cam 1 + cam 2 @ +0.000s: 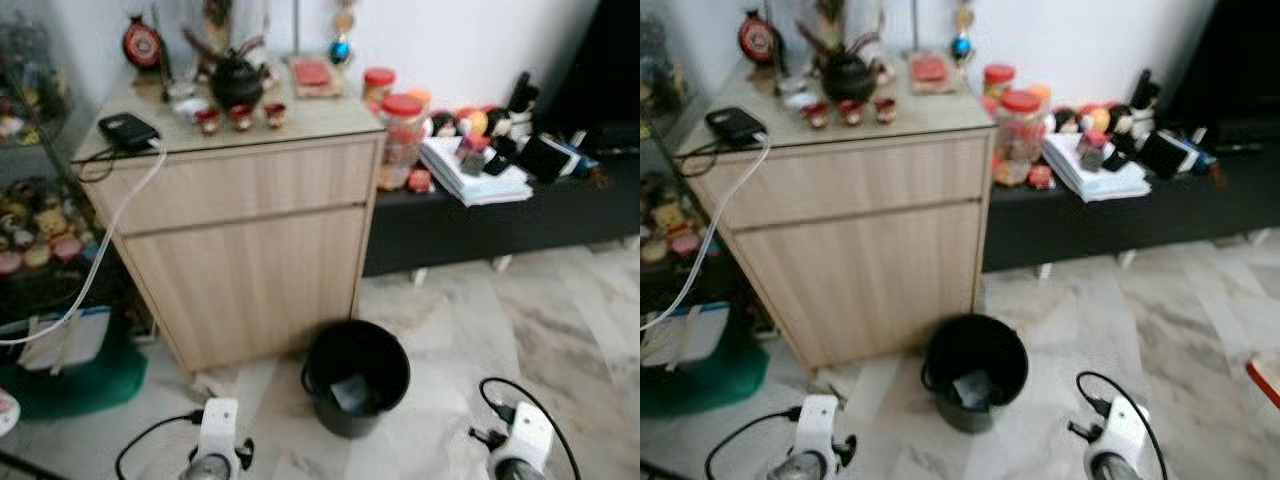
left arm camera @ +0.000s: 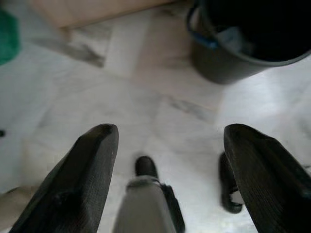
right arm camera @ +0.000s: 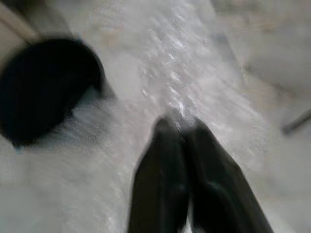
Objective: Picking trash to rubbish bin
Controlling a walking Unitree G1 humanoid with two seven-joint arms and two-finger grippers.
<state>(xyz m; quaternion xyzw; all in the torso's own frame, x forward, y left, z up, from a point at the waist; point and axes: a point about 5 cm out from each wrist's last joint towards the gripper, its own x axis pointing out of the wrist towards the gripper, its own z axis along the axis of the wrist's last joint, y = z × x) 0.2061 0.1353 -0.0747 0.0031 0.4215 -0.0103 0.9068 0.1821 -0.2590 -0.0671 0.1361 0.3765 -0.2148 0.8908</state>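
One black rubbish bin (image 1: 356, 375) stands on the pale marble floor (image 1: 520, 320), just in front of a light wooden cabinet (image 1: 240, 240), near its right corner. Inside the bin lies a pale piece of trash (image 1: 352, 392), down at the bottom. The bin is between the two silver arms, which show at the lower edge of the head views.

In its wrist view the left gripper (image 2: 170, 160) hangs above the floor with its two black fingers (image 2: 82, 179) wide apart and nothing between them; the bin is ahead of it, a little to one side. The right gripper (image 3: 182, 160) has its fingers pressed together, holding a sheet of clear plastic, and the bin appears as a dark round shape well apart from it. This view is blurred.

On top of the cabinet are a dark teapot (image 1: 236, 80), three small red cups (image 1: 241, 116), a black device (image 1: 127, 130) with a white cable (image 1: 110, 240) which hangs down the left side, and a red round ornament (image 1: 142, 44). To the right of the cabinet, a low black bench (image 1: 500, 220) carries jars with red lids (image 1: 402, 128), a stack of white papers (image 1: 470, 178) and several small colourful things which I cannot identify. A green object (image 1: 80, 380) lies on the floor left of the cabinet.
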